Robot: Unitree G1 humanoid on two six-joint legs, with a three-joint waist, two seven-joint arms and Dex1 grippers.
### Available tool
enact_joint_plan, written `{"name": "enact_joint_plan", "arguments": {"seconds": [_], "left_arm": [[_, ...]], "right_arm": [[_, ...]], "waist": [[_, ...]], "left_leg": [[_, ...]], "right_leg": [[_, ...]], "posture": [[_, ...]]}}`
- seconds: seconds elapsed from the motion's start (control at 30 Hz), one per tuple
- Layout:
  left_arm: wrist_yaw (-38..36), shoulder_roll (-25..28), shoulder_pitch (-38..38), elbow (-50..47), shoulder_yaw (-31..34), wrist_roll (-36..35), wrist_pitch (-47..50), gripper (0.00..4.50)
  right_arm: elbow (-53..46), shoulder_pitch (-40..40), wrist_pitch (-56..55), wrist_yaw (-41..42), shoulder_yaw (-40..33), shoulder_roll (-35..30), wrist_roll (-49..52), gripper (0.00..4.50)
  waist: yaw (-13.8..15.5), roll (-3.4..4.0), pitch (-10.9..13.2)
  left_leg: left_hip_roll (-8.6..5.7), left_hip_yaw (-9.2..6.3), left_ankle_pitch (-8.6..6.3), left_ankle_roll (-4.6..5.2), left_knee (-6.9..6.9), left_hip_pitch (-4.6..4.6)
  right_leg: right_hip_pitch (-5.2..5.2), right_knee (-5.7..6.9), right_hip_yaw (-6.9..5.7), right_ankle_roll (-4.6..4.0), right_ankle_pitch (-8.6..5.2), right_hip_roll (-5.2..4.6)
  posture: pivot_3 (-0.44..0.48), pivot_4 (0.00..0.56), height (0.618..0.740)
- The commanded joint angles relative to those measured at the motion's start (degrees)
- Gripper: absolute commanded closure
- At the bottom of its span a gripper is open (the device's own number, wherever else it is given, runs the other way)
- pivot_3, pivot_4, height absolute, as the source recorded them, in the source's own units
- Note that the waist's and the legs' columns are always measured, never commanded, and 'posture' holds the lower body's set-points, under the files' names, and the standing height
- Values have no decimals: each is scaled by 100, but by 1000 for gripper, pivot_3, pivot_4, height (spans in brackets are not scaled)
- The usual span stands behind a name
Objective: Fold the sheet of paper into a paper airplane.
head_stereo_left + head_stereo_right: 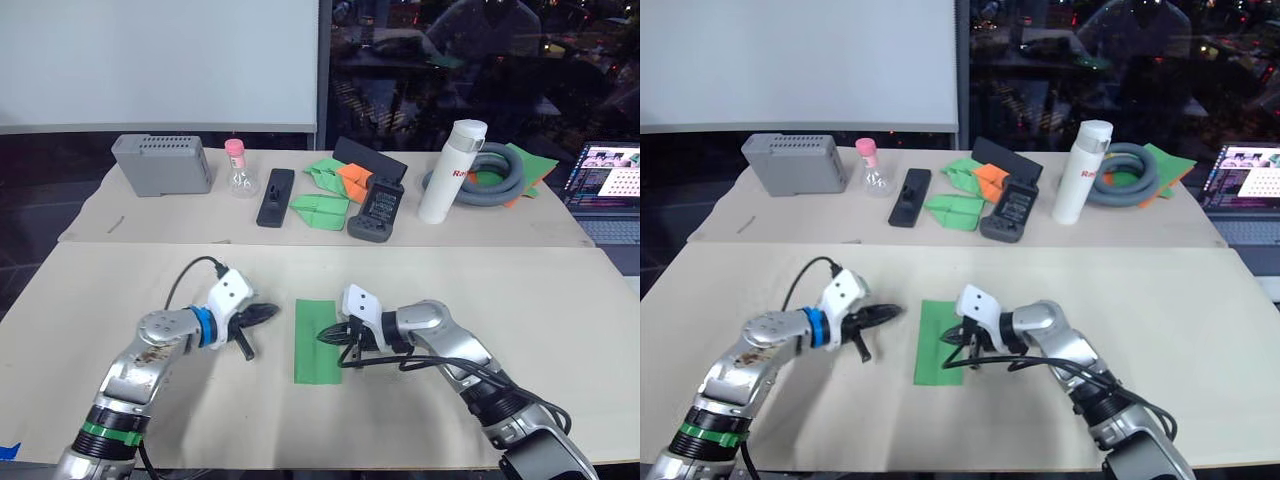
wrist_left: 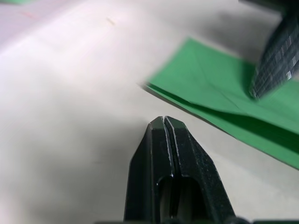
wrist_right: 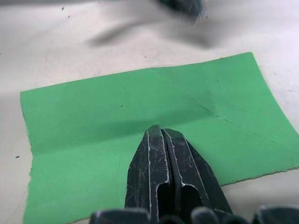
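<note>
**Green sheet between closed grippers on the near table**

The sheet of paper [image 1: 318, 341] serves as the landmark. It lies flat on the near table [image 1: 560, 300], folded into a long narrow strip, with diagonal crease lines visible in the right wrist view.

Left of the sheet, the left gripper [image 1: 262, 314] sits just beside the paper's left edge, apart from it, low over the table. Its two black fingers are pressed together and grip nothing. In the left wrist view the closed fingertips point toward the near edge of the sheet, where one layer lifts slightly above the one beneath.

On the sheet, the right gripper [image 1: 331, 336] reaches in from the right side. Its fingers are likewise closed together with nothing between them, and the tips are over the paper's surface near its middle; contact cannot be confirmed.

Behind the sheet, on the far table, stand a grey box [image 1: 162, 164], a small pink-capped bottle [image 1: 238, 168], folded green and orange papers [image 1: 335, 187], a white flask [image 1: 451, 170], a coiled grey hose [image 1: 487, 175] and a laptop [image 1: 608, 190].
</note>
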Motion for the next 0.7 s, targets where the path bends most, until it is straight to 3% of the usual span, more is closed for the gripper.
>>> {"name": "enact_joint_plan", "arguments": {"seconds": [0.03,0.4,0.7], "left_arm": [[-124,-93,-220,-243,97,-341,-76,4500],[-184,-518,-493,87,-918,-43,-235,4500],[-248,-296,-233,394,-1536,507,-276,4500]], "right_arm": [[129,93,248,-57,320,-105,-369,4443],[-763,601,923,-257,200,-476,-286,4443],[-1288,863,1311,-527,-144,-567,-76,4443]], "waist": [[3,0,0],[38,0,-1],[54,-4,-4]], "left_leg": [[-1,0,0,0,0,1],[-17,-1,-1,2,-2,2],[-24,1,-3,7,-2,1]], "right_leg": [[2,0,-1,0,0,-5],[7,-3,-16,1,1,-29],[8,-8,-14,1,0,-25]], "posture": [[0,150,740],[0,150,740],[0,150,740]]}}
